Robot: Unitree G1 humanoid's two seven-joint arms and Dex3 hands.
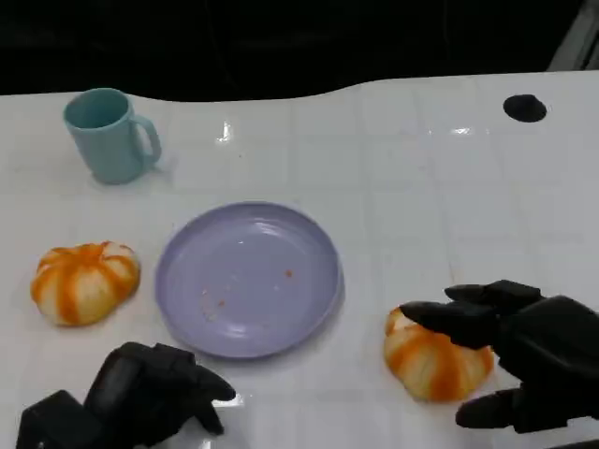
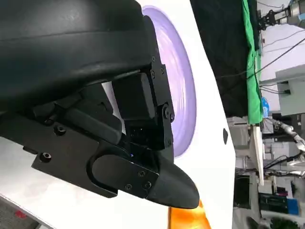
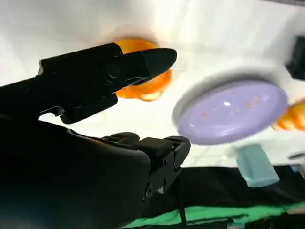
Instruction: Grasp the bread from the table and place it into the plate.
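Right hand (image 1: pixel 524 360) is spreading open around the bread (image 1: pixel 435 360) near the tabletop's (image 1: pixel 421 168) front edge, not yet gripping; lift and transfer to the empty plate (image 1: pixel 248 279) are pending.

head overhead, wrists close, plate (image 1: pixel 248 278) shared

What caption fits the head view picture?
Right hand reaches around a bread beside the purple plate.
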